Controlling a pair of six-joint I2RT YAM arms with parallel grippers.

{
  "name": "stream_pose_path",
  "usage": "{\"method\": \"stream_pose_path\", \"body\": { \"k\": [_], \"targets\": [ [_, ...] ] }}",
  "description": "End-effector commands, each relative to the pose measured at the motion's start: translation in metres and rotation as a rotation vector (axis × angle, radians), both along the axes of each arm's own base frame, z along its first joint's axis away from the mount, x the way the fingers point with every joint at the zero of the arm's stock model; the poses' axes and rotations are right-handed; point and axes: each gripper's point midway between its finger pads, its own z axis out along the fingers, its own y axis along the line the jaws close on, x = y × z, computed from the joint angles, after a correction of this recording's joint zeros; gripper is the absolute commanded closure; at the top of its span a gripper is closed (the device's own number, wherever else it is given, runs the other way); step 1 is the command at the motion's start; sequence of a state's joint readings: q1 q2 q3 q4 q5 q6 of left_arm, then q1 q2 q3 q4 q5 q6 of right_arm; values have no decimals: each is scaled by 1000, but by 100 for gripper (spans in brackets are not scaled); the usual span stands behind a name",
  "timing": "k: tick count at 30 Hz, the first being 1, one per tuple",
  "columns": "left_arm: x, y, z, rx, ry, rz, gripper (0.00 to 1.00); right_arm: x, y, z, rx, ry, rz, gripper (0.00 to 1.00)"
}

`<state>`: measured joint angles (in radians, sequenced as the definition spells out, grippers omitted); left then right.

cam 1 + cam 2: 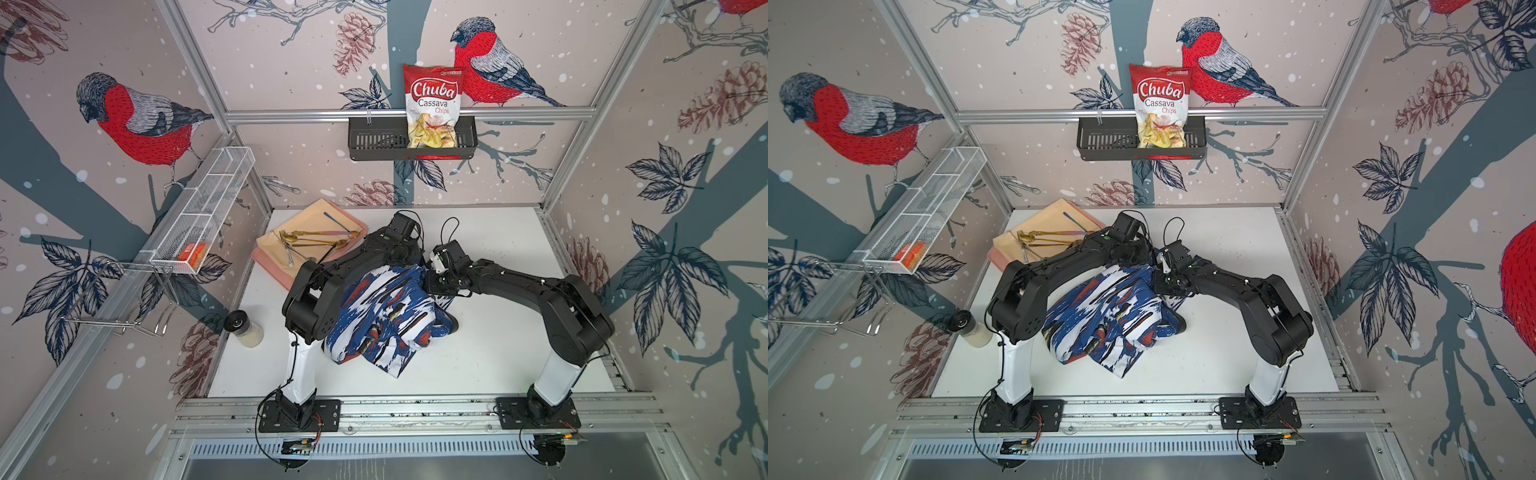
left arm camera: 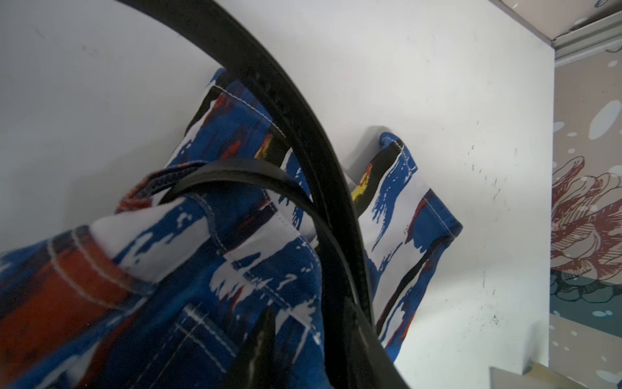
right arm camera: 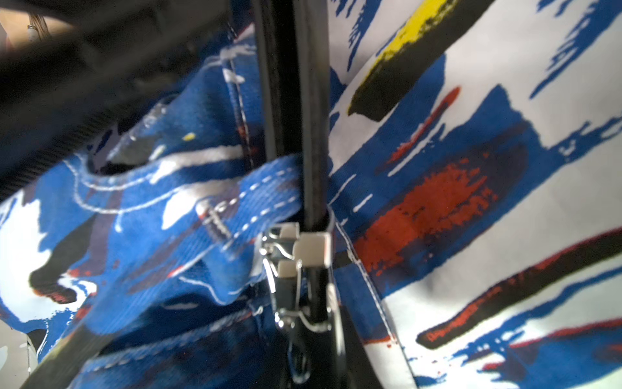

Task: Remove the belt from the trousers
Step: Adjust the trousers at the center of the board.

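We see the trousers [image 3: 471, 175] as woven cloth, matt, with raised white stitching. The belt [image 2: 303, 134] looks like smooth black leather with a slight sheen, its buckle [image 3: 296, 256] shiny silvery metal. The table [image 1: 498, 353] is matt white, lightly scuffed.

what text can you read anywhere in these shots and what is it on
"Chuba": white script on the red chip bag standing in the black wall basket, readable in both top views.
"Cassava Chips": below it on the same bag.
Small green logo at the bag's top edge: too small to read.
Orange packet in the white mesh shelf: print too blurred to read.
Trousers and belt: no text.
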<state>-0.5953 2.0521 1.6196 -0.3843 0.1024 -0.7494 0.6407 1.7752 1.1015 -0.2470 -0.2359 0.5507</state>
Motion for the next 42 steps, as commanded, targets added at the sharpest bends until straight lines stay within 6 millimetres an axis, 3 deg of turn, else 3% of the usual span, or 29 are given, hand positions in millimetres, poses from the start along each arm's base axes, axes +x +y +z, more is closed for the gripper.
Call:
{"method": "stream_pose_path", "body": {
  "k": [1, 8, 15, 19, 26, 29, 33, 35, 37, 38, 42],
  "targets": [
    [10, -3, 6, -19, -33, 4, 63, 4, 8, 4, 27, -14, 21, 100],
    [19, -6, -10, -27, -2, 9, 63, 5, 11, 7, 23, -21, 32, 100],
    [41, -3, -10, -41, -12, 35, 64, 3, 10, 6, 23, -21, 40, 100],
    [47, 3, -18, -19, 25, 51, 70, 3, 10, 5, 15, -26, 45, 100],
    [42, 3, -36, -27, 81, 49, 80, 9, 8, 10, 0, -61, 47, 100],
    [38, 1, -42, -41, 103, 44, 88, 12, 9, 15, 2, -86, 51, 100],
    [33, -5, -46, -87, 130, 24, 89, 21, 12, 25, 9, -141, 67, 100],
    [27, -12, -48, -129, 152, 3, 89, 27, 11, 31, -7, -178, 69, 79],
    [21, -15, -48, -157, 168, -2, 100, 36, 11, 38, -15, -215, 69, 59],
    [21, -14, -48, -163, 166, 1, 100, 40, 10, 41, -17, -229, 67, 51],
    [19, -12, -42, -164, 153, -2, 100, 56, 8, 54, -17, -270, 65, 42]
  ]
}}
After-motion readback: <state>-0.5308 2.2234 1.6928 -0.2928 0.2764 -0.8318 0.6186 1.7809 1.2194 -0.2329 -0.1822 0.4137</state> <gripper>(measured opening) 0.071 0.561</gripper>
